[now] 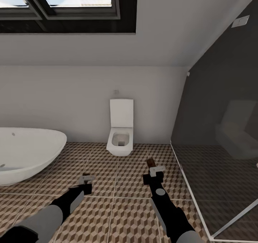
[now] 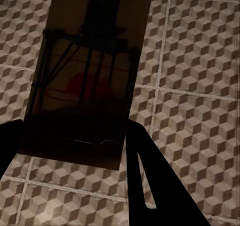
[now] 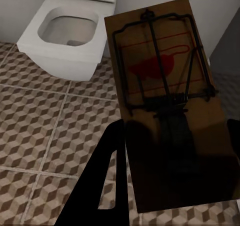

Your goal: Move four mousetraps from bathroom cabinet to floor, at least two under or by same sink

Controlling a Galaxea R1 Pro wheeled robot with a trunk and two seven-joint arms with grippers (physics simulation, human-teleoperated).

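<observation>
Each of my grippers is shut on a mousetrap above the cube-patterned bathroom floor [image 1: 125, 210]. In the left wrist view a shadowed wooden mousetrap [image 2: 85, 81] with dark wire and a red mark sits between the fingers [image 2: 155, 186]. In the right wrist view a second mousetrap [image 3: 165, 101] with a red mark is clamped by the dark fingers [image 3: 105, 181]. In the head view the left gripper [image 1: 86, 180] hovers over the tiles right of the bathtub. The right gripper [image 1: 153, 170] holds its trap [image 1: 151, 162] in front of the toilet. The cabinet and the bathroom sink are out of view.
A white oval bathtub [image 1: 25, 153] stands at the left. A white toilet [image 1: 120, 132] is against the back wall, also seen in the right wrist view [image 3: 70, 31]. A dark glass shower enclosure [image 1: 222, 135] closes off the right side.
</observation>
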